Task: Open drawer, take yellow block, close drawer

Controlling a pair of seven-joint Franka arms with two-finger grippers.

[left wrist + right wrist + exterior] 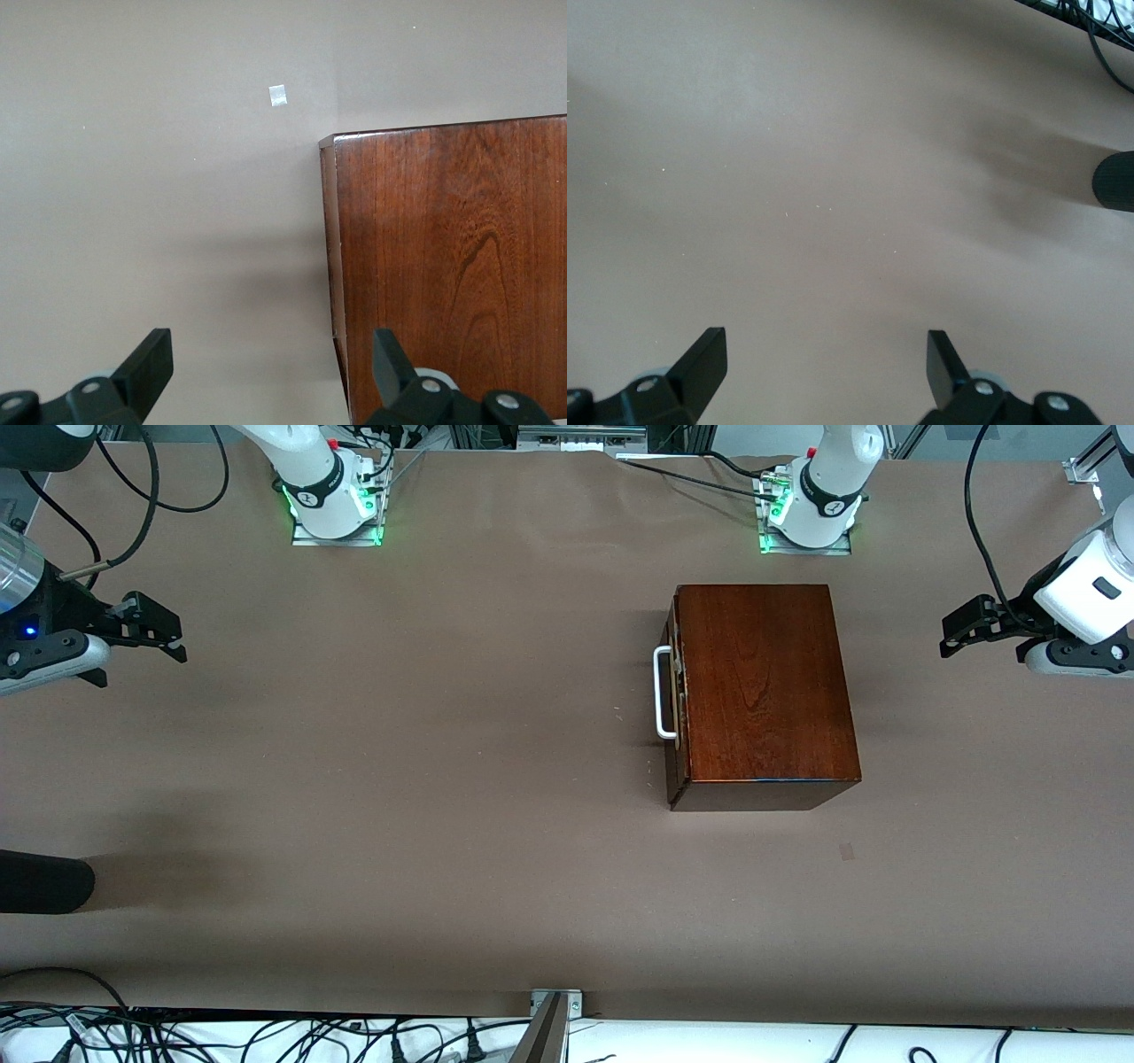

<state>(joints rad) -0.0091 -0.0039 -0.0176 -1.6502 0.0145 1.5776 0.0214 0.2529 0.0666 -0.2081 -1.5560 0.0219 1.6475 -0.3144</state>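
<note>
A glossy mahogany box (762, 682) stands on the brown table toward the left arm's end. Its drawer (675, 691) is closed, and the white bar handle (662, 693) faces the right arm's end. The yellow block is hidden. My left gripper (950, 631) hangs open and empty over the table beside the box's handle-free side. In the left wrist view this gripper (271, 345) looks down on a corner of the box (452, 266). My right gripper (180, 640) waits open over bare table at the right arm's end, its fingers (825, 341) holding nothing.
A black cylinder (44, 883) pokes in over the table edge at the right arm's end, also in the right wrist view (1114, 180). A small tape patch (846, 851) lies nearer the front camera than the box. Cables (266, 1036) run along the table's front edge.
</note>
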